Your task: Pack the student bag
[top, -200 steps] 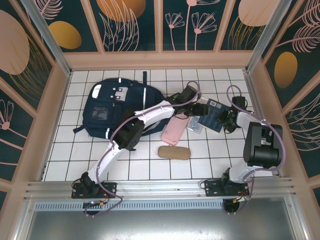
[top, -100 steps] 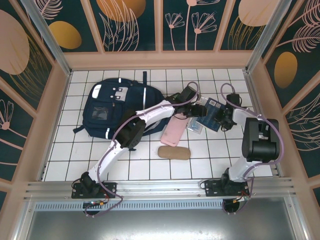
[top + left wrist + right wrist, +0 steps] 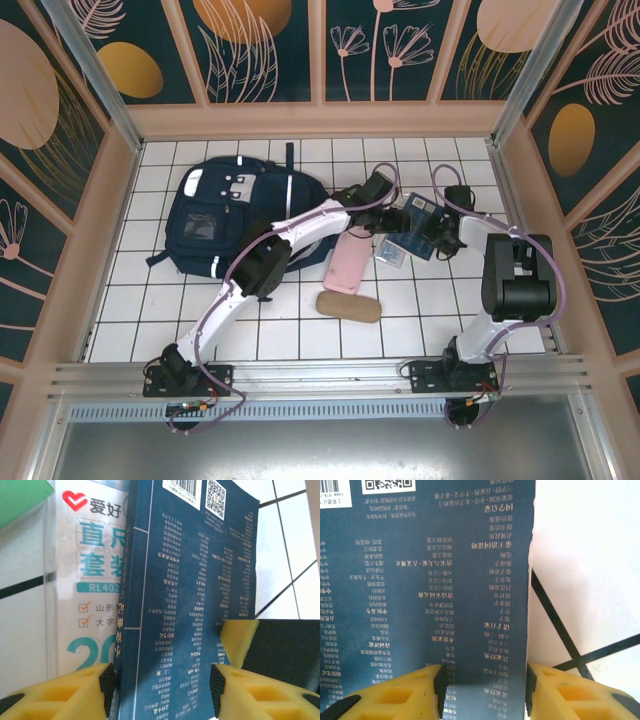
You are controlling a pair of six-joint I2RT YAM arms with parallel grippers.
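The student bag [image 3: 235,215], navy with a white stripe, lies flat at the back left. A dark blue book [image 3: 418,226] lies right of it on a ruler-set packet [image 3: 392,253]. My left gripper [image 3: 396,221] is over the book's left end. It is open, with one black pad at the spine and one over the cover. My right gripper [image 3: 440,238] is at the book's right end, also open. One of its fingers [image 3: 405,695] is over the cover [image 3: 435,580] and the other is just past the book's edge. The right gripper's yellow finger [image 3: 240,637] touches that edge.
A pink pencil case [image 3: 348,262] lies just left of the book, with a tan pouch [image 3: 348,306] in front of it. A green item [image 3: 22,497] lies by the packet [image 3: 85,580]. Wooden walls [image 3: 520,190] close in the white tiled floor [image 3: 150,300].
My right gripper has moved left across the tiles up to the book's right edge, and the book has shifted slightly left. The left arm has barely moved.
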